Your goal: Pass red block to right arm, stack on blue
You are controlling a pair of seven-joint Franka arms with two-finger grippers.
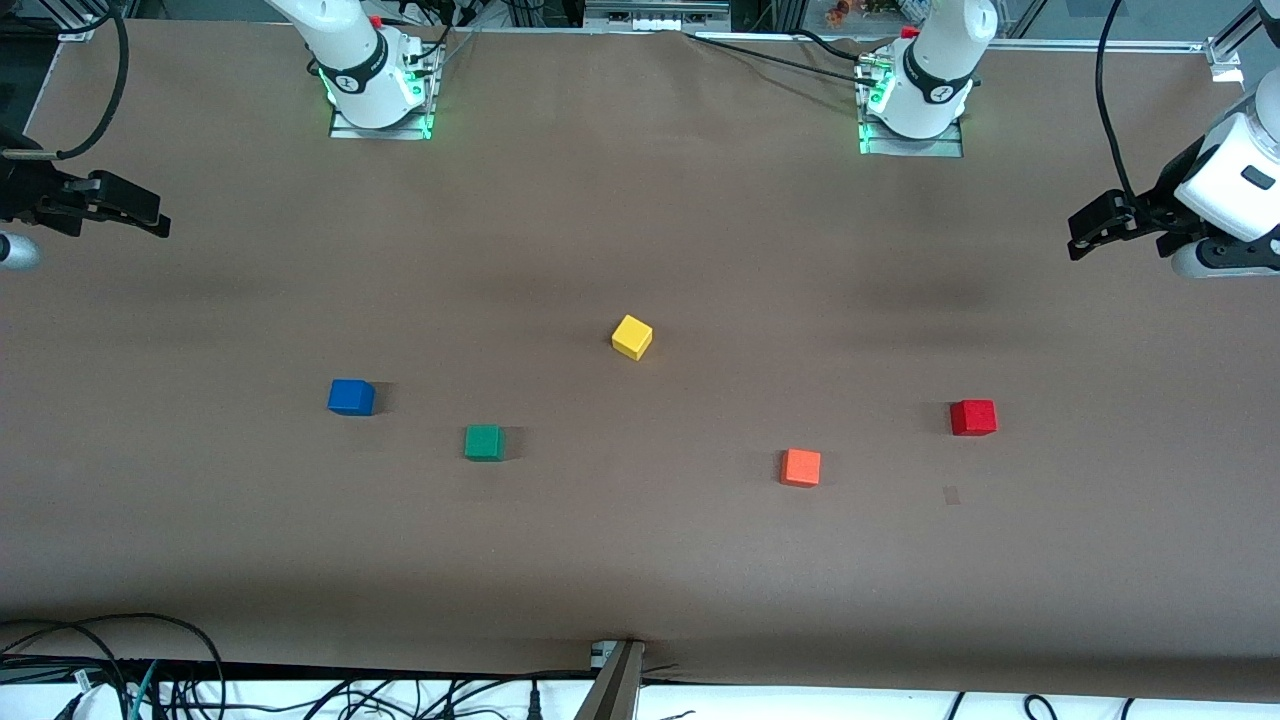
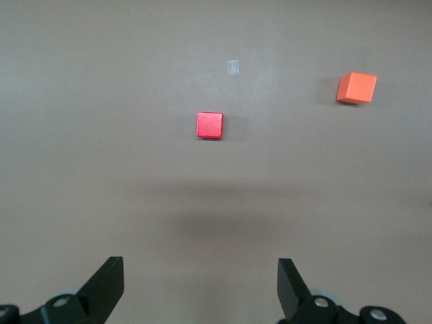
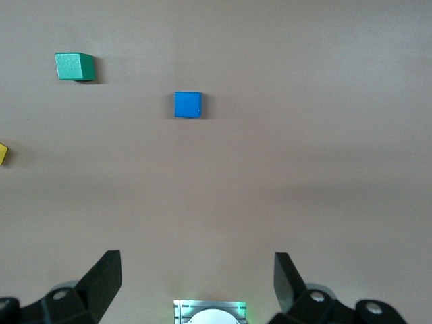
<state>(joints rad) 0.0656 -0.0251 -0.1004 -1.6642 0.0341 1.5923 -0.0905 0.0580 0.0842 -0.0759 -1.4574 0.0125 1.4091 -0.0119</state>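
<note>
a wide worktop point(image 1: 640, 560) covered in plain brown matte sheet fills nearly the whole front view. soft blurred shadows lie across it in bands, and the light is even. two metal base plates point(image 1: 380, 125) sit on it along the top edge, lit with a green glow. black cables point(image 1: 110, 660) tangle along the lower edge over a white strip, beside a small metal bracket point(image 1: 612, 655). aluminium frame rails point(image 1: 1225, 45) show at the top corners. a small pale tape patch point(image 1: 951, 495) marks the sheet.
</note>
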